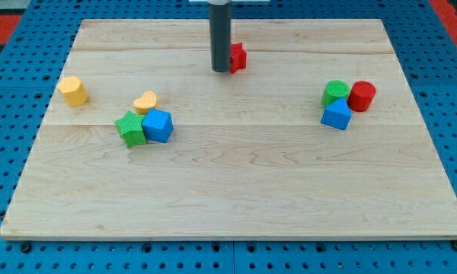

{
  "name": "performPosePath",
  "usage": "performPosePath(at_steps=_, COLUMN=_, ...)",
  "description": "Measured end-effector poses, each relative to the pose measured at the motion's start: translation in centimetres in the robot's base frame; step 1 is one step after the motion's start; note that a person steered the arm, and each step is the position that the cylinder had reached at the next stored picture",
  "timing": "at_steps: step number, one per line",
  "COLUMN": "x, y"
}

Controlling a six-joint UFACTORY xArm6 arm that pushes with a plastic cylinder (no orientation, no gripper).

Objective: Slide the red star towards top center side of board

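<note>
The red star [238,57] lies near the top centre of the wooden board [236,183], partly hidden behind the dark rod. My tip [221,70] rests on the board at the star's left side, touching or nearly touching it. The rod rises straight up out of the view's top.
A yellow hexagon block [73,90] sits at the left. A yellow heart [145,101], a green star [129,128] and a blue block [158,125] cluster left of centre. A green block [336,92], a red cylinder [362,95] and a blue block [336,115] cluster at the right.
</note>
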State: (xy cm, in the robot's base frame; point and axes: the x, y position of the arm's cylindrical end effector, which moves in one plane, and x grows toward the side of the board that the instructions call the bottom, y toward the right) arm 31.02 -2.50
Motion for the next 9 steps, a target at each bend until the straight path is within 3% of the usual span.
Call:
performPosePath(at_steps=1, x=0.5, y=8.7)
performPosePath(at_steps=2, x=0.7, y=12.9)
performPosePath(at_steps=3, x=-2.8, y=13.8)
performPosePath(at_steps=5, x=2.1, y=7.7)
performPosePath(at_steps=6, x=-1.3, y=6.5)
performPosePath(at_steps=7, x=-3.0, y=11.3)
performPosePath(at_steps=8, x=-5.5, y=10.8)
performPosePath(at_steps=9, x=-3.6, y=7.5)
